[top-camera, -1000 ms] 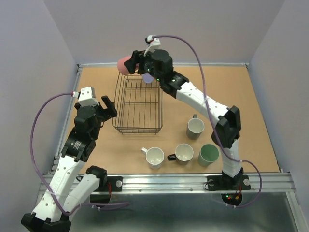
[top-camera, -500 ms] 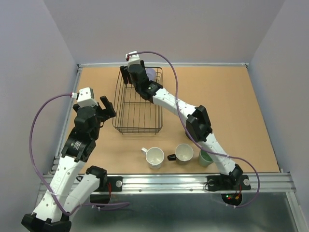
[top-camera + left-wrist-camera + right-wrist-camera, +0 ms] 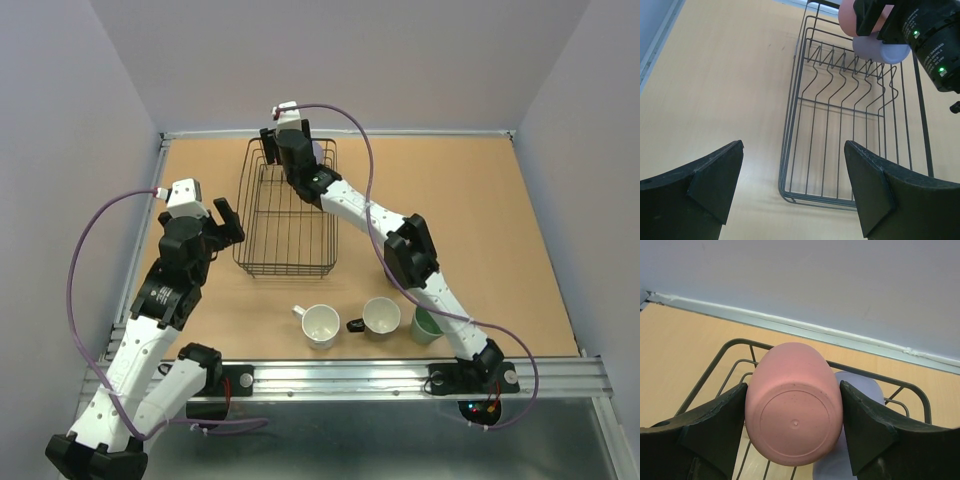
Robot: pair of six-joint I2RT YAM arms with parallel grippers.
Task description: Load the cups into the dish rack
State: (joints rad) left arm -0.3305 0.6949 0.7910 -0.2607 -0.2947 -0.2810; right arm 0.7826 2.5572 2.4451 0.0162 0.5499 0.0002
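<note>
Currently, 1 pink mug (image 3: pixel 790 425) is gripped between the fingers of the right gripper (image 3: pixel 792 390) at the far end of the dish rack (image 3: pixel 285 272), and 1 lavender mug (image 3: pixel 865 387) is seen just beside it, within the rim. 3 mugs are seen on the table (image 3: pixel 500 200): white mug (image 3: pixel 320 325), black-handled mug (image 3: pixel 381 316), green mug (image 3: pixel 430 325). The left gripper (image 3: pixel 792 150) is held spread wide, empty.

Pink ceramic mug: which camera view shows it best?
Right wrist: the pink ceramic mug fills the frame, base toward the camera, clamped by the right gripper over the black wire dish rack. Left wrist catches only a pink sliver. Top external: the right arm hides it.
</note>
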